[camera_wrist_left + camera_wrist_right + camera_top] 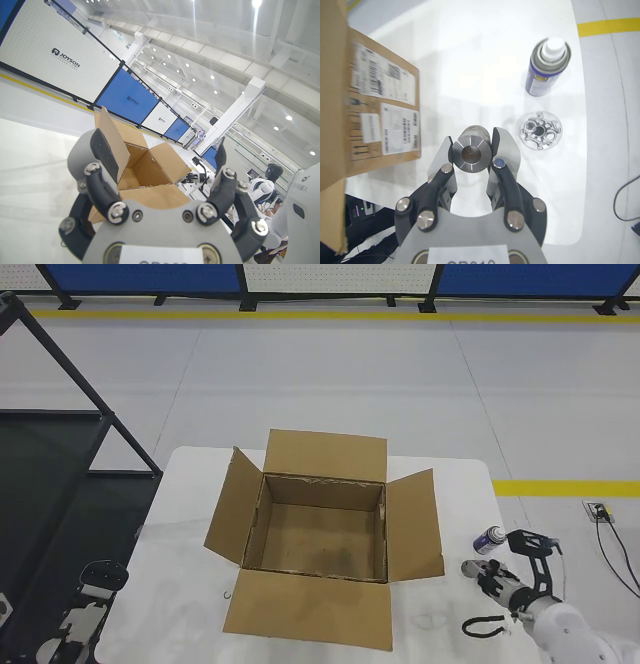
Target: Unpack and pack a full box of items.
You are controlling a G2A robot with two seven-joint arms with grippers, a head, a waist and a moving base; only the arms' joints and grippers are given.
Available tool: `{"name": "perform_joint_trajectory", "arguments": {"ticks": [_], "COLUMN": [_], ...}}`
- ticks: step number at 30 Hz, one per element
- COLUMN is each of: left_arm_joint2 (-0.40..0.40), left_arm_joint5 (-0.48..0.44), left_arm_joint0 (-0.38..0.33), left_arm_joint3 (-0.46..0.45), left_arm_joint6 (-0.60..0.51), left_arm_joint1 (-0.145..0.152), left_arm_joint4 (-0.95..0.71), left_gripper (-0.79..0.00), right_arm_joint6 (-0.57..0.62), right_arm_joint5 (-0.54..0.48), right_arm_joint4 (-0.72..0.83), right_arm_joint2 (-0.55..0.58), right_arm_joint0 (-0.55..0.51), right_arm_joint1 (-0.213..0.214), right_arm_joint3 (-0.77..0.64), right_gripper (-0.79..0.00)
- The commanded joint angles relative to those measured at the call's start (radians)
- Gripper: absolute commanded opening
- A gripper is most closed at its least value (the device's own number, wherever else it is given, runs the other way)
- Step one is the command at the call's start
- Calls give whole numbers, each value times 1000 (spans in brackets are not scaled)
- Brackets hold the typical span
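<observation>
An open cardboard box [318, 539] stands at the table's middle with its flaps spread and its inside bare. My right gripper [472, 137] is shut on a grey metal cylinder [472, 156] with a bored centre, held just above the table to the right of the box. From above, that gripper [492, 580] sits near the table's right front corner. A blue spray can [546, 67] stands upright beyond it, and a flat metal disc [539, 130] lies between the can and the gripper. My left gripper [160, 142] is open and holds nothing, raised at the table's left front, facing the box [147, 172].
A labelled side wall of the box stands close beside the held cylinder. A black curved cable hangs from my right arm near the table's front right edge. The spray can [490, 539] stands close to the right edge. A dark frame [60, 454] stands left of the table.
</observation>
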Motion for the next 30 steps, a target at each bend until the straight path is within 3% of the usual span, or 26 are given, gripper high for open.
{"name": "perform_joint_trajectory", "arguments": {"ticks": [1,10,15,22,30], "left_arm_joint2": [0,0,0,0,0], "left_arm_joint5": [0,0,0,0,0], "left_arm_joint0": [0,0,0,0,0], "left_arm_joint3": [0,0,0,0,0], "left_arm_joint6": [0,0,0,0,0], "left_arm_joint1": [0,0,0,0,0], "left_arm_joint4": [0,0,0,0,0], "left_gripper": [0,0,0,0,0], "right_arm_joint6": [-25,-52,3,-3,-11], "right_arm_joint5": [-3,-69,-63,41,170], "right_arm_joint4": [58,291,276,157,-24], "right_arm_joint2": [29,82,8,-243,-618], "right_arm_joint0": [-6,22,90,248,514], "right_arm_joint1": [-1,0,9,8,-24], "right_arm_joint3": [-45,-191,-245,-230,-49], "right_gripper": [-785,-785,-785,-785,-785]}}
